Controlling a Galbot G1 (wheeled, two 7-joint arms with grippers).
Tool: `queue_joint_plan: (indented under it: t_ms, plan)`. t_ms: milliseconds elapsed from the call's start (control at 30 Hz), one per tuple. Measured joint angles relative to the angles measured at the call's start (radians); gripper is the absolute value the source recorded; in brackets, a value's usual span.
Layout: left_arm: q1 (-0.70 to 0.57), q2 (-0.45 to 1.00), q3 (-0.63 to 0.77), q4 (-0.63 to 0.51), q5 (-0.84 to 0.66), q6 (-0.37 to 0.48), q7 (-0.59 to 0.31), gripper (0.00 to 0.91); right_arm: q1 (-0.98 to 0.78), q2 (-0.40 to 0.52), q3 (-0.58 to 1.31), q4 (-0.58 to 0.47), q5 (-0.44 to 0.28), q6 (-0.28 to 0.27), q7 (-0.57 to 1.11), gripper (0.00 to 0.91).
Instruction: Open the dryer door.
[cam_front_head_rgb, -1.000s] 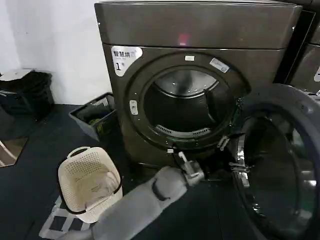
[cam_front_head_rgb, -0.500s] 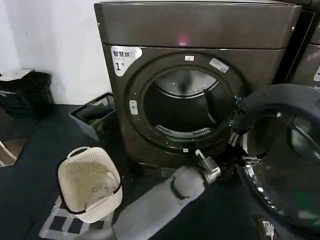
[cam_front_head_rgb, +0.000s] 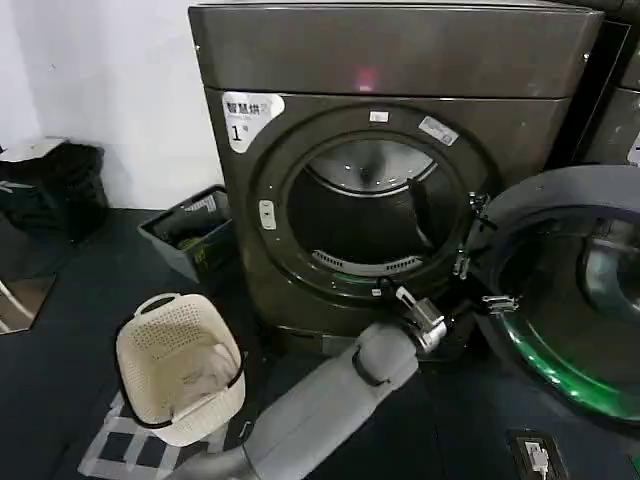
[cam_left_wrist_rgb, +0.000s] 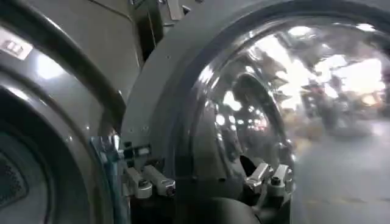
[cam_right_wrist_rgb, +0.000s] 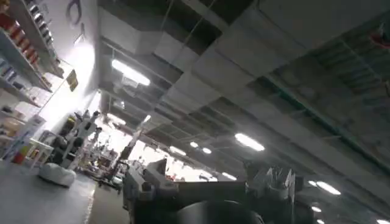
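Note:
The dryer (cam_front_head_rgb: 400, 60) is a dark grey-brown machine with a white "1" label and a small red light. Its drum opening (cam_front_head_rgb: 370, 215) is uncovered. The dryer door (cam_front_head_rgb: 545, 195) hangs wide open to the right on its hinge, grey inner face and dark glass bulge toward me. My left gripper (cam_front_head_rgb: 420, 315), on a grey arm, sits low by the hinge side, just left of the door. In the left wrist view the gripper (cam_left_wrist_rgb: 207, 182) is open, and the door's glass (cam_left_wrist_rgb: 256, 91) lies close ahead. My right gripper (cam_right_wrist_rgb: 207, 189) is open, pointing at a ceiling, holding nothing.
A white laundry basket (cam_front_head_rgb: 180, 365) with cloth stands on a checkered mat (cam_front_head_rgb: 125, 445) at the front left. A dark crate (cam_front_head_rgb: 190, 235) sits beside the dryer's left side. A second dark machine (cam_front_head_rgb: 615, 120) stands right of the dryer, behind the open door.
The door has swung farther open to the right. My left gripper has moved right and a little up, following the door's lower hinge side.

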Motion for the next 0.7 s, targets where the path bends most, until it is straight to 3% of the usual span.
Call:
queue_joint_plan:
  t_ms: [367,500,700]
  plan:
    - [0.022,0.0,0.001,-0.042,-0.018,0.037,0.048,0.907,0.006,0.0,0.0,-0.019,0.012,0.014,-0.013,0.907]
    - [0.045,0.0,-0.003,-0.105,-0.051,0.113,0.117,0.907,0.014,0.0,0.0,-0.029,0.012,0.022,-0.009,0.907]
    - [0.087,0.067,-0.036,-0.265,-0.106,0.229,0.137,0.907,0.017,0.0,0.001,-0.05,0.025,0.026,0.004,0.907]
